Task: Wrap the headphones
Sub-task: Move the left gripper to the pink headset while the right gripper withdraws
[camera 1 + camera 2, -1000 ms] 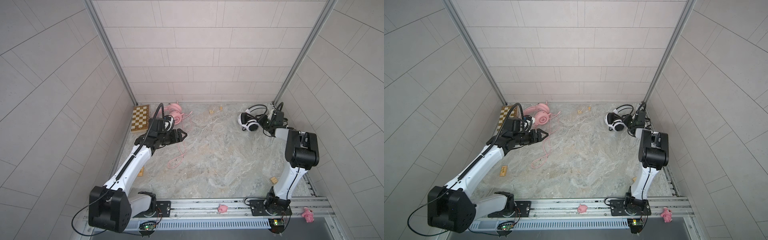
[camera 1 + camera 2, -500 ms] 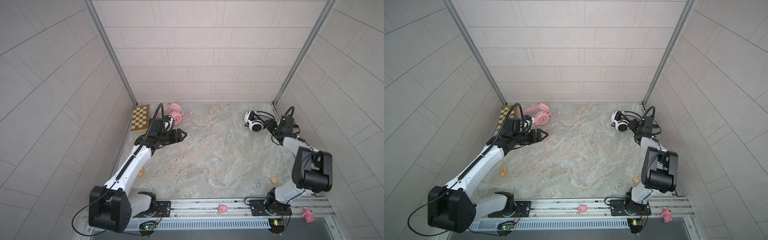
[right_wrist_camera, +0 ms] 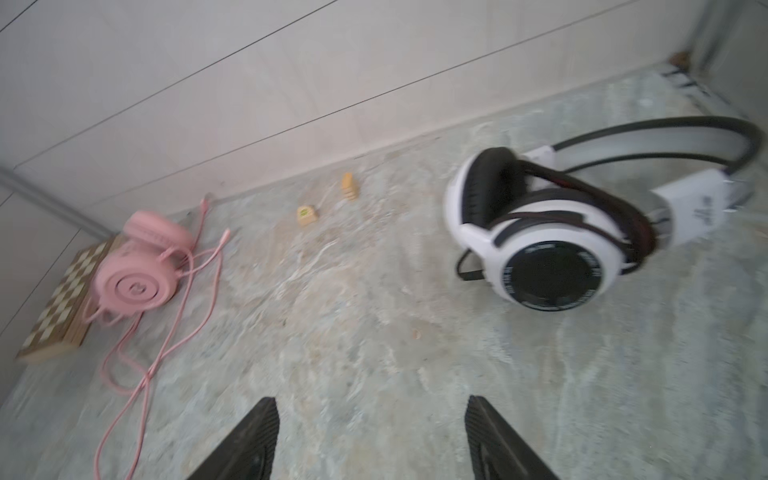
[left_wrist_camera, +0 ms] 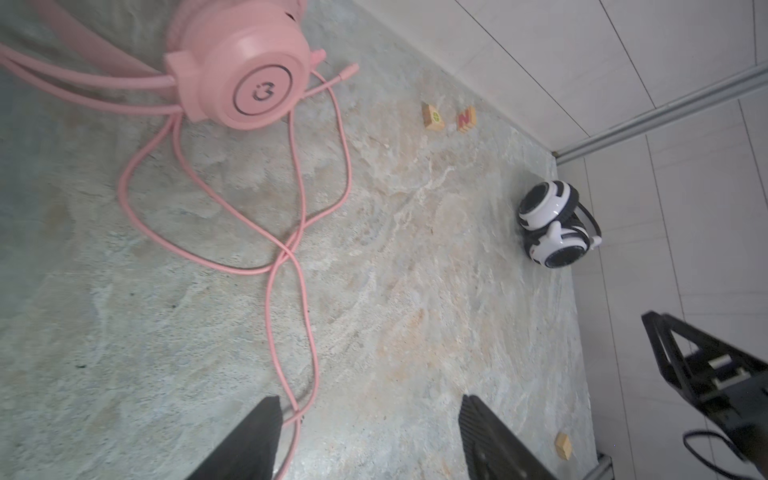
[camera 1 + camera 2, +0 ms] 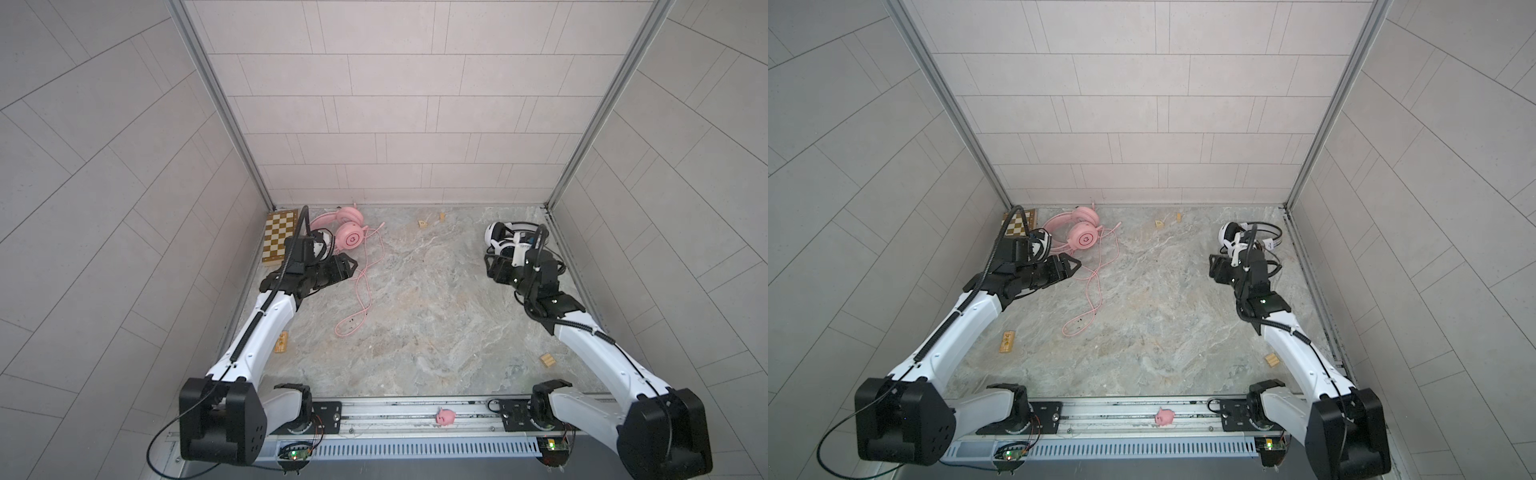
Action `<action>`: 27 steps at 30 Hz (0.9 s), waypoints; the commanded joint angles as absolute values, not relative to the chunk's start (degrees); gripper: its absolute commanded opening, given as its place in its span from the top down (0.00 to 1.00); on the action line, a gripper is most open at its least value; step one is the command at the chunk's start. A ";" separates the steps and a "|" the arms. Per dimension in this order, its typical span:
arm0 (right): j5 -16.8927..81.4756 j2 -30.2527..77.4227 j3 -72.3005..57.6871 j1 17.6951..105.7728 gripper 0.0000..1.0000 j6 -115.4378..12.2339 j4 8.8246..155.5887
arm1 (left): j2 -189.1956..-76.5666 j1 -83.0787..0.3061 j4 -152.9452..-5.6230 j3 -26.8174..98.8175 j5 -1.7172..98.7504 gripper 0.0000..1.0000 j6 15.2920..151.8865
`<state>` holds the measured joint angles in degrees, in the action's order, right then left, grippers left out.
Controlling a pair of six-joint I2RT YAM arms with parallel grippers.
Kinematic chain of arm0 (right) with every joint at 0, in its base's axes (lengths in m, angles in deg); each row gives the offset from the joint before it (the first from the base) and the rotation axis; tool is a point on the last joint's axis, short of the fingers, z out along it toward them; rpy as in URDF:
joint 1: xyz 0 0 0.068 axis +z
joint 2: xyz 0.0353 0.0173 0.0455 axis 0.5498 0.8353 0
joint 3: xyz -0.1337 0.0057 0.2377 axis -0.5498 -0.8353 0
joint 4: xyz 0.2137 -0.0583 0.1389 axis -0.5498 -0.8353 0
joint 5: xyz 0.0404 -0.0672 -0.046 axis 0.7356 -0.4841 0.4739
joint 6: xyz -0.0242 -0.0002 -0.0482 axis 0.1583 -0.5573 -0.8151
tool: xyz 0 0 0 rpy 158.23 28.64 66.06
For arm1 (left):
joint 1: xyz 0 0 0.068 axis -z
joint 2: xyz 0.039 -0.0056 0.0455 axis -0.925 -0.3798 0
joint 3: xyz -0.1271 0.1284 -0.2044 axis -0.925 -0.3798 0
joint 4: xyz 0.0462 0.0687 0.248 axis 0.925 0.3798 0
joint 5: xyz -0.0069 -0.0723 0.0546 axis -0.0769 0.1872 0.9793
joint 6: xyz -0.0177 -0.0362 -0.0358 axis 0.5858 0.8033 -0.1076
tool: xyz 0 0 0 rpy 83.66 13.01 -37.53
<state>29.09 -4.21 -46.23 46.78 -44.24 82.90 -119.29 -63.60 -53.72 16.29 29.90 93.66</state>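
Two corded headsets on a marbled table [image 5: 415, 316], seen from its near edge. The pink headphones [image 5: 350, 232] lie at the far left, just beside a chessboard [image 5: 277, 239]. Their two cups sit one behind the other, the nearer cup's round outer face turned upward, and the headband bows out toward the chessboard. The pink cable [image 5: 365, 286] leaves the cups and runs toward the near edge, crossing itself more than once and ending in a loose loop around mid-table. The left gripper [image 5: 352, 264] hangs over this cable just nearward of the cups, aimed at the table's middle. Its fingers [image 4: 257, 432] stand wide apart and grip nothing, and in the left wrist view the cable lies on the table close beside one of them. The white headphones [image 5: 496, 237] rest in the far right corner with their long axis across the table: the black-padded cups face the middle and the headband arches toward the right wall. The right gripper [image 5: 491, 266] hovers on their near side, close to them but apart. Its fingers [image 3: 249, 436] are likewise spread wide, with only bare table between them. Two small wooden blocks [image 5: 422, 223] sit by the back wall between the headsets. A pink pig toy [image 5: 445, 417] lies on the front rail [image 5: 395, 409].
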 commanded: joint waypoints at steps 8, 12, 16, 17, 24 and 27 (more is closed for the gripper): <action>21.33 2.49 -52.92 66.29 0.32 -53.45 90.32 | -123.72 -64.58 -51.48 18.53 40.58 0.28 95.35; 20.00 4.70 -55.78 69.68 0.32 -53.35 96.15 | -128.04 -65.41 -51.26 21.76 41.33 0.29 95.86; 20.07 6.30 -55.94 70.25 0.32 -52.70 96.91 | -134.68 -67.61 -48.48 27.96 42.91 0.29 95.29; 19.84 6.64 -55.91 70.23 0.32 -52.68 97.06 | -136.95 -68.47 -47.79 29.50 43.10 0.29 95.49; 20.90 7.76 -55.72 70.21 0.32 -51.58 97.52 | -155.49 -72.16 -39.80 45.96 49.17 0.25 101.03; 21.30 8.08 -55.47 70.26 0.32 -51.32 97.61 | -163.67 -71.89 -32.66 56.10 51.06 0.22 102.59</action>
<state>21.55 7.51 -56.07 69.99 -51.63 96.60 -159.01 -72.30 -41.72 49.30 47.41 99.89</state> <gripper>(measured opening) 0.678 0.770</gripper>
